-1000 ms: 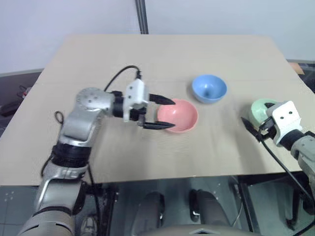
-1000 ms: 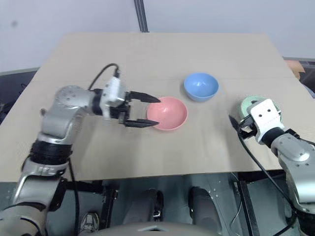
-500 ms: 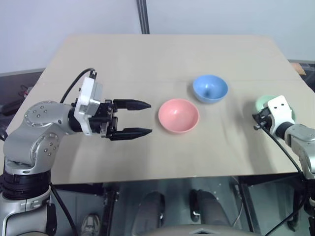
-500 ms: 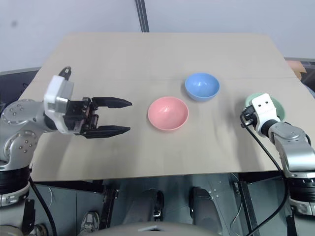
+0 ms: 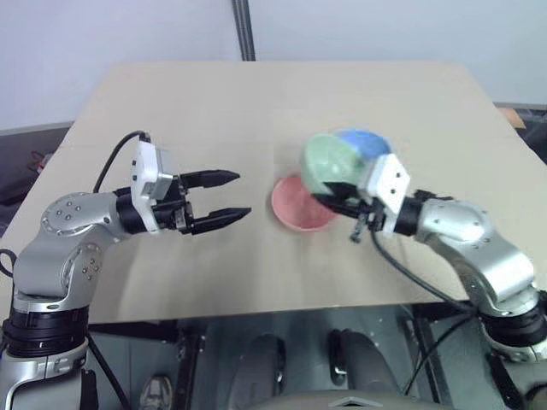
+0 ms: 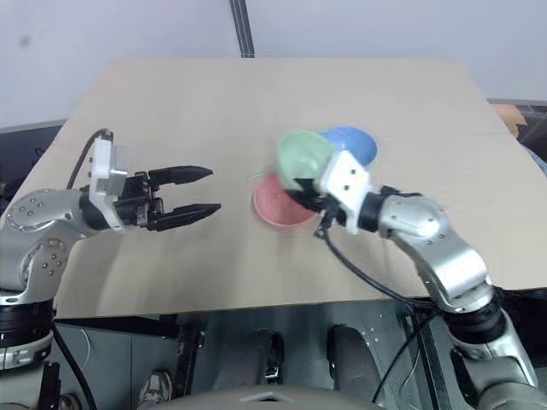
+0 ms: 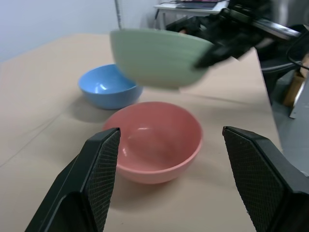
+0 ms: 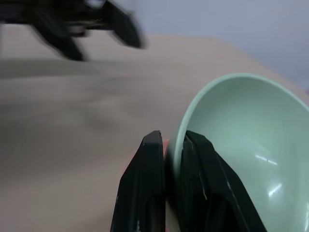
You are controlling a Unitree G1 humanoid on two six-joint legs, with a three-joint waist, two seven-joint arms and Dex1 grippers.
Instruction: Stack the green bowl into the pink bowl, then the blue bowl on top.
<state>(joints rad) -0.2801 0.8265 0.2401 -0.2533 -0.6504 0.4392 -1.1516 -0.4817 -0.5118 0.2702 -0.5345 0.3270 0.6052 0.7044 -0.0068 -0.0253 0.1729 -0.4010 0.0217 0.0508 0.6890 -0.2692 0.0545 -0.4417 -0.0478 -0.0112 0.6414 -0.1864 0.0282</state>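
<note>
The green bowl (image 5: 329, 162) hangs tilted in the air just above the pink bowl (image 5: 295, 215). My right gripper (image 8: 172, 145) is shut on the green bowl's rim, one finger inside and one outside. The pink bowl rests upright on the table, partly covered by the green one. Behind them sits the blue bowl (image 5: 369, 142), half hidden; the left wrist view shows most of the blue bowl (image 7: 106, 89) beside the pink bowl (image 7: 154, 140). My left gripper (image 5: 241, 194) stands open and empty to the left of the pink bowl, pointing at it, a short gap away.
All of this sits on a tan table (image 5: 171, 102) whose front edge runs just below both arms. A dark pole (image 5: 242, 30) rises behind the far edge. A black cable (image 5: 410, 278) loops under my right forearm.
My right gripper shut on the green bowl at the table's right side, lifted it and swung it left over the pink bowl. My left gripper drew back leftward from the pink bowl, staying open.
</note>
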